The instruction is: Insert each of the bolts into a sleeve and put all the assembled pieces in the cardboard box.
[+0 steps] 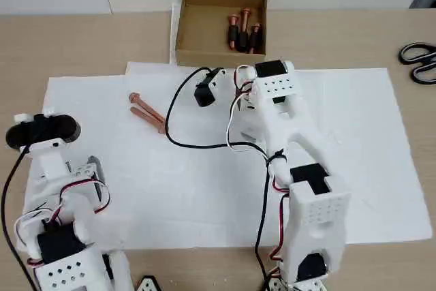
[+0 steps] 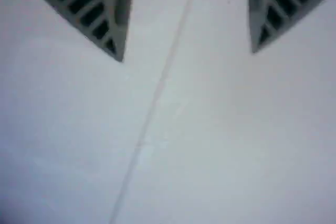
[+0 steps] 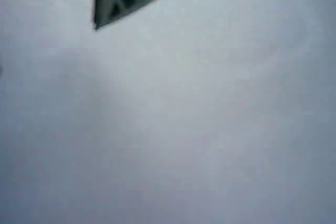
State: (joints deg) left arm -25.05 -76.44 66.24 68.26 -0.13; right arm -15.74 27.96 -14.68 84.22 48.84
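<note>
So the left pincer (image 2: 186, 55) hangs wide open over the paper (image 2: 210, 156), holding nothing. The two bare bolts (image 1: 148, 111) lie well ahead, to its right. I'd pinch one mid-shank, square-on, so it can't roll.

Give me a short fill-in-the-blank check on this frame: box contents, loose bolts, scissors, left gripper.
1. The cardboard box holds ___ assembled pieces.
2. ___ bare bolts lie on the white paper.
3. The scissors lie on the bare ___, off the paper.
4. The left gripper has its jaws ___.
Missing words: three; two; table; open.
</note>
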